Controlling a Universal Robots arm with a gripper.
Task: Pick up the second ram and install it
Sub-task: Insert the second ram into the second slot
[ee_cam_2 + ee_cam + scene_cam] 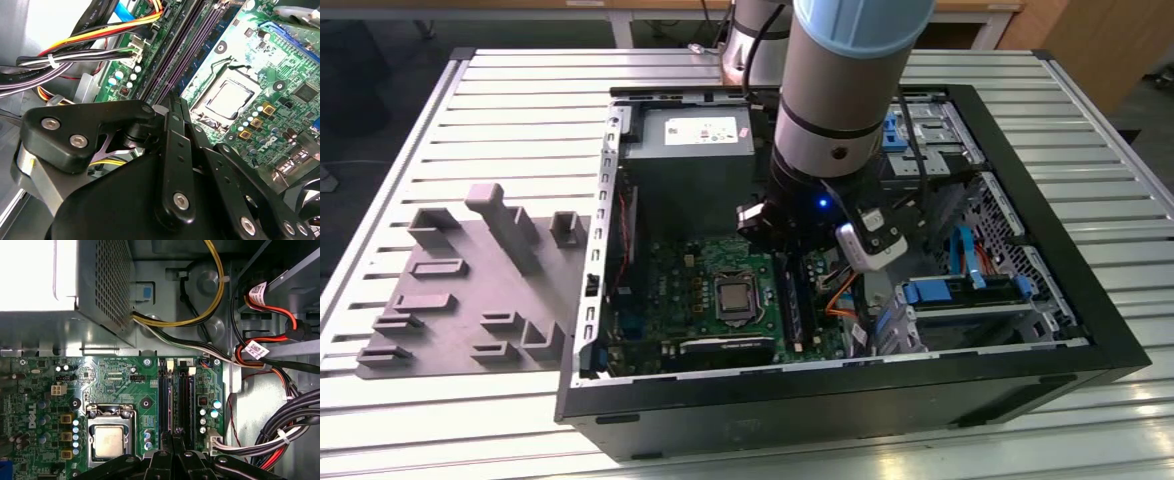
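Note:
My gripper [174,434] is down inside the open computer case [1067,330], over the long black memory slots to the exterior view's right of the processor socket [108,440]. Its fingers are shut together, and the tips [171,102] meet on the top edge of the second ram [173,400]. That ram is a thin dark stick standing edge-up in a slot. In the exterior view it appears as a dark strip [790,290] just below the arm's wrist [821,190]. I cannot tell whether the tips pinch the stick or only rest on it.
The grey power-supply box [687,150] stands at the back of the case. Bundles of coloured cables [280,435] run close beside the slots. A drive cage with blue clips [961,295] fills the case's right side. The grey moulded holder tray [467,290] lies on the slatted table to the left.

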